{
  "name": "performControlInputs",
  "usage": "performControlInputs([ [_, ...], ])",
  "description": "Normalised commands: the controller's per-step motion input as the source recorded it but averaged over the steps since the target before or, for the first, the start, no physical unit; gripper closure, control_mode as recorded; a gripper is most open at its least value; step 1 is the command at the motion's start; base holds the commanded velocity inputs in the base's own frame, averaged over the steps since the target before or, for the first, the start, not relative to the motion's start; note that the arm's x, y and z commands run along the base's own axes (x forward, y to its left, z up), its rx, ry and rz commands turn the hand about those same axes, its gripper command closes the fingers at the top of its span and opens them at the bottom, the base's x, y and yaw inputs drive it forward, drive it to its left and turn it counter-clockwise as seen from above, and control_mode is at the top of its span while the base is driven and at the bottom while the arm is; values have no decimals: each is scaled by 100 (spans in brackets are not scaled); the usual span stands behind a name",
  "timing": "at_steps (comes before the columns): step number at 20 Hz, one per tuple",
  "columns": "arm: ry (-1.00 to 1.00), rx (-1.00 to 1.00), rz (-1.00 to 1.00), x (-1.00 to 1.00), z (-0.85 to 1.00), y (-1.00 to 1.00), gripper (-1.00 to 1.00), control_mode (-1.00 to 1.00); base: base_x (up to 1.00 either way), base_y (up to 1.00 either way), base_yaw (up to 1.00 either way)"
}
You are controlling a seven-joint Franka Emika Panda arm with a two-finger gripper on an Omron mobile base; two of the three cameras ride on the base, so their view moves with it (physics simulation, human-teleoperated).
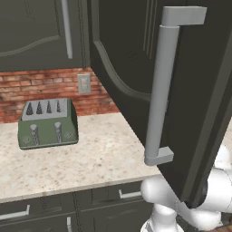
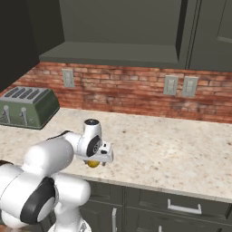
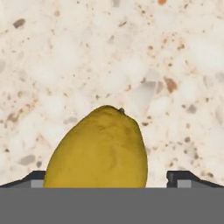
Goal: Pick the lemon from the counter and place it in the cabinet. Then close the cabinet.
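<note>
The lemon [image 3: 98, 148] sits between the spread fingertips of the gripper [image 3: 105, 180], low over the counter [image 3: 131, 52]; whether they're pinching it, I can't tell. Cabinet [image 2: 118, 27], at 12 o'clock, stands open; placing and closing remain.

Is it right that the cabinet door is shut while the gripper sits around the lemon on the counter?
Not quite. The cabinet door is open, swung out toward the camera in the left base view. The rest holds: the gripper sits around the lemon on the counter.
</note>
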Motion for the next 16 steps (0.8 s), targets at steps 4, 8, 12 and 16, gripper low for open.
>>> performControlInputs([
  [4, 0, 0, 0, 46, -27, 0, -100, -100, 0, 0, 0],
  [8, 1, -2, 1, -13, -10, 0, 100, -100, 0, 0, 0],
  [12, -2, -8, 2, -19, 21, 6, 100, -100, 0, 0, 0],
  [16, -22, -7, 0, -19, 86, 0, 100, -100, 0, 0, 0],
])
